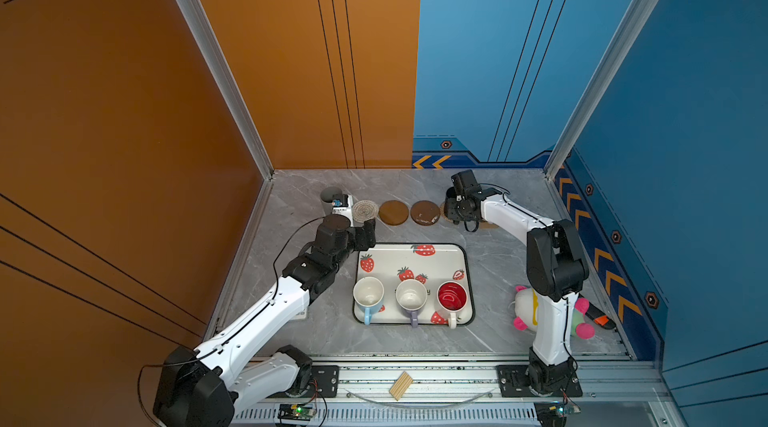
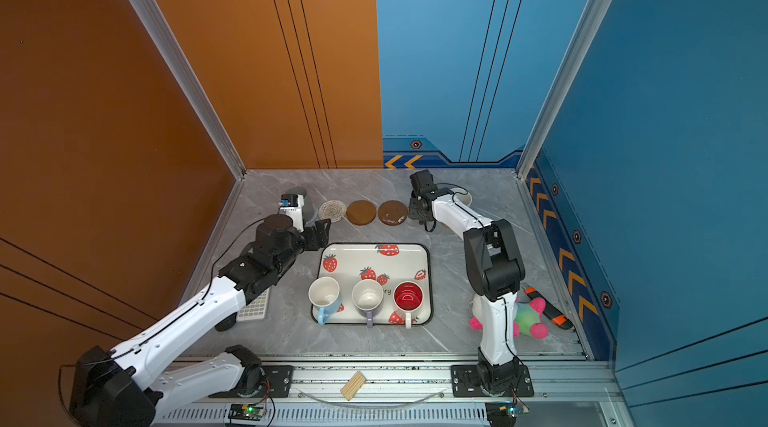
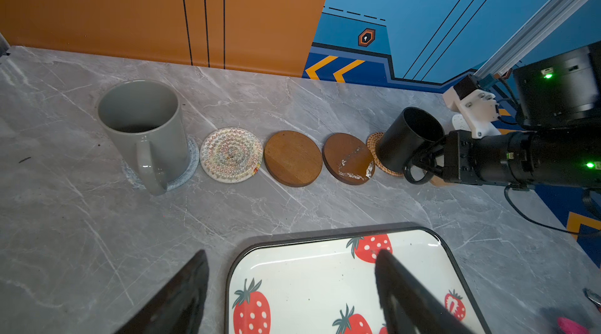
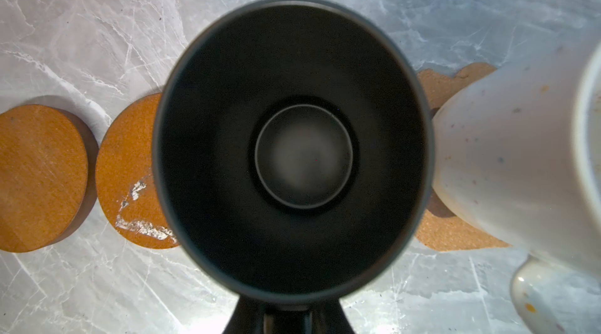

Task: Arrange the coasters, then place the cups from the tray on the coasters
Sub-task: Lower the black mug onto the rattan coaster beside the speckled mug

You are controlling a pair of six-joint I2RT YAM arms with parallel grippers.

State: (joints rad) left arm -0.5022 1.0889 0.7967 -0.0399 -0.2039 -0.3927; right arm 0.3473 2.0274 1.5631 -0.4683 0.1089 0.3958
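- Second from the right in the coaster row, my right gripper (image 3: 422,166) is clamped on the handle of the black mug (image 3: 406,140). The mug is over the tan rattan coaster (image 3: 373,147), but I cannot tell whether its base is fully down.
- Letting go too soon could tip it, since a handle grip leaves the body free to swing.
- The speckled white mug (image 4: 507,166) stands just beside it on the paw-print coaster (image 4: 455,234). Drifting that way risks a knock.
- Drifting the other way could land the base partly on the scuffed wooden disc (image 3: 348,158).
- My left gripper (image 3: 291,260), fingers apart and empty, hangs at the far edge of the tray (image 1: 388,254). Three mugs (image 1: 411,296) stand there, and a low reach could clip a rim.
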